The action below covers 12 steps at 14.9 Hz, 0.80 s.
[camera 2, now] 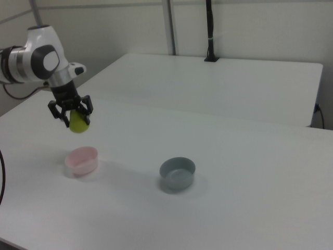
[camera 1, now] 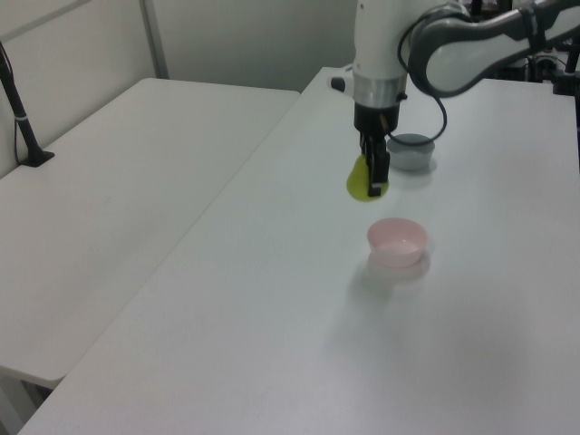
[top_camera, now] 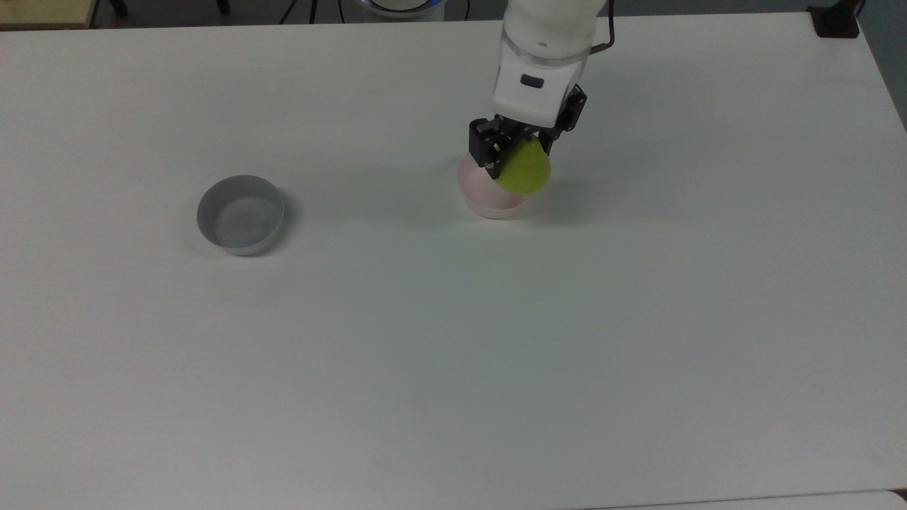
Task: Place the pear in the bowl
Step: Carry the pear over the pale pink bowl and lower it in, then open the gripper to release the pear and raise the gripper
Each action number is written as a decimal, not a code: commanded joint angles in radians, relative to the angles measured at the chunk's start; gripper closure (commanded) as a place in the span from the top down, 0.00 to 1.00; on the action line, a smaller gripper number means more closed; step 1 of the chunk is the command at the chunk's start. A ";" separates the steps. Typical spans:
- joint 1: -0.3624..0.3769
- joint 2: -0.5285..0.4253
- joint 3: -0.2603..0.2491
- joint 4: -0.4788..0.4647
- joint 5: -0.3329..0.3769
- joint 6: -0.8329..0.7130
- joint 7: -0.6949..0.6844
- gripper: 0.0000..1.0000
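Observation:
My gripper [top_camera: 519, 157] [camera 1: 372, 175] [camera 2: 73, 115] is shut on the yellow-green pear [top_camera: 524, 171] [camera 1: 360, 179] [camera 2: 78, 123] and holds it in the air above the table. The pale pink bowl [top_camera: 483, 193] [camera 1: 396, 242] [camera 2: 81, 161] stands on the white table. In the top view the pear overlaps the bowl's upper right rim. The right view shows the pear hanging well above the bowl, slightly toward the right view's back.
A grey round bowl [top_camera: 241, 214] [camera 1: 410, 150] [camera 2: 177, 174] stands apart from the pink one, far to the top view's left. The white table [top_camera: 453, 340] stretches wide on all sides. A second white table [camera 1: 109, 199] adjoins it.

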<state>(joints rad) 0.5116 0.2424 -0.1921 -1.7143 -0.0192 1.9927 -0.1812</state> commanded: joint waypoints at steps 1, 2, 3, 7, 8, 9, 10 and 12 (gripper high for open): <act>-0.018 -0.029 0.075 -0.134 -0.083 0.104 0.080 0.15; -0.019 -0.031 0.082 -0.160 -0.094 0.121 0.089 0.15; -0.019 -0.031 0.083 -0.180 -0.096 0.126 0.091 0.15; -0.039 -0.032 0.083 -0.211 -0.097 0.127 0.082 0.15; -0.041 -0.032 0.083 -0.228 -0.108 0.130 0.081 0.15; -0.048 -0.034 0.083 -0.246 -0.116 0.146 0.081 0.15; -0.048 -0.032 0.083 -0.275 -0.120 0.181 0.081 0.15; -0.048 -0.028 0.083 -0.295 -0.133 0.221 0.085 0.15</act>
<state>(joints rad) 0.4729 0.2434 -0.1228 -1.9401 -0.1212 2.1411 -0.1082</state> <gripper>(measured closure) 0.247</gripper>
